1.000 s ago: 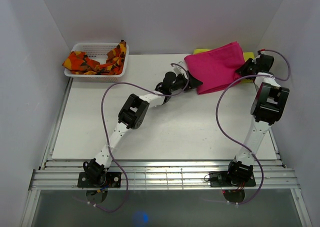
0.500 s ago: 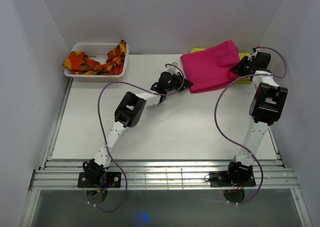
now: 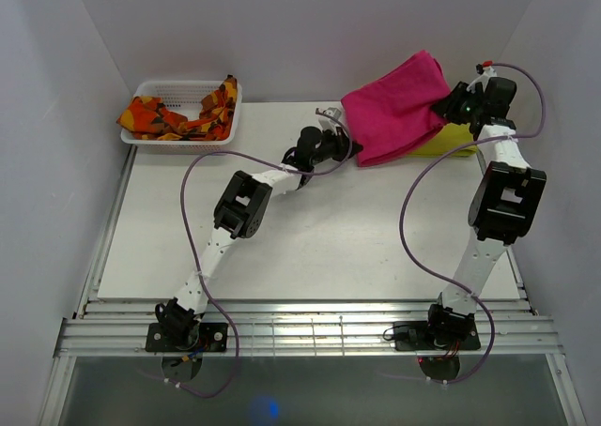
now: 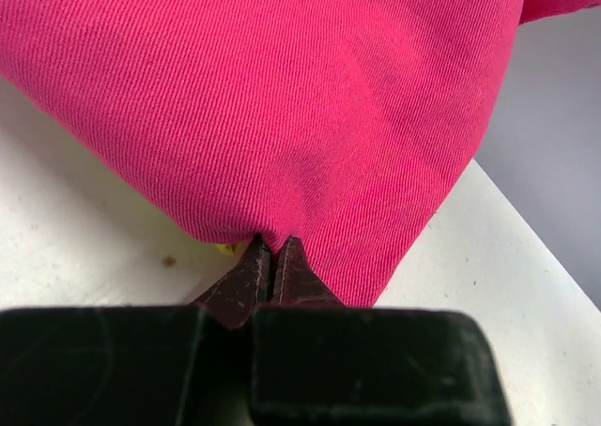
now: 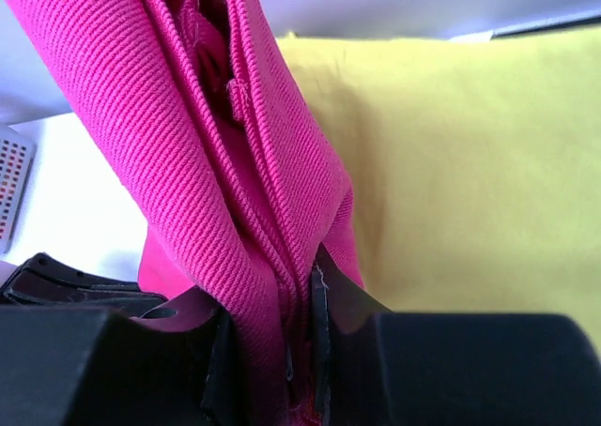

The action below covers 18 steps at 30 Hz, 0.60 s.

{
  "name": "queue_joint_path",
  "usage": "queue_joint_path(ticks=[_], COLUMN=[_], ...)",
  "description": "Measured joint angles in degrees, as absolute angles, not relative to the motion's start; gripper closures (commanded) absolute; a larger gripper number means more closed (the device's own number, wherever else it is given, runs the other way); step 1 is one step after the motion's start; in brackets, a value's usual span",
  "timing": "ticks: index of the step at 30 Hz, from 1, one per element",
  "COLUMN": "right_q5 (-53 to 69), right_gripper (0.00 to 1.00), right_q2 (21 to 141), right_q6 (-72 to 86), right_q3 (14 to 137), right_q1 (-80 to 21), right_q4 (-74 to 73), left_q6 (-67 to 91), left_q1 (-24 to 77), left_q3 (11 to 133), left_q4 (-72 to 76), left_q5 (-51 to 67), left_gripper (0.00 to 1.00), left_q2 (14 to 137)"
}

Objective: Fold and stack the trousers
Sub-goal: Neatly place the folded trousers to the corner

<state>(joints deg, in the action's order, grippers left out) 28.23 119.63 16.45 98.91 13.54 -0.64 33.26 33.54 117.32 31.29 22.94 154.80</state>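
White table (image 3: 310, 248), corner basket (image 3: 185, 91) of orange-red cloth (image 3: 155, 118); left fingers (image 4: 246, 274) and right fingers (image 5: 343, 304) both clamped on pink trousers (image 3: 394, 107)

The table (image 3: 338, 234) lies open midway; the basket (image 3: 188, 87) blocks its far-left corner, trousers (image 3: 394, 107) and yellow cloth (image 3: 447, 145) its far-right.

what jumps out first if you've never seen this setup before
The bright pink trousers stand out: a folded bundle hanging at a slant over the far right of the table. The right gripper clamps the raised end and the left gripper pinches the lower corner. A yellow cloth lies beneath them, and a white basket at the far left holds an orange-and-red patterned cloth.
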Motion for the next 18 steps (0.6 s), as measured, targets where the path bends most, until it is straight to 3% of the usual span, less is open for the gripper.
queue_joint_path(ticks=[18], right_q5=[28.8], right_gripper=[0.92], right_q2=[118.7], right_q6=[21.8], right_q3=[92.0], right_q1=[20.9], right_q4=[9.9], left_q6=[20.4], left_q1=[36.1], left_q3=[135.9], left_q4=[35.7], left_q5=[21.3], left_gripper=[1.0], left_q2=[159.1])
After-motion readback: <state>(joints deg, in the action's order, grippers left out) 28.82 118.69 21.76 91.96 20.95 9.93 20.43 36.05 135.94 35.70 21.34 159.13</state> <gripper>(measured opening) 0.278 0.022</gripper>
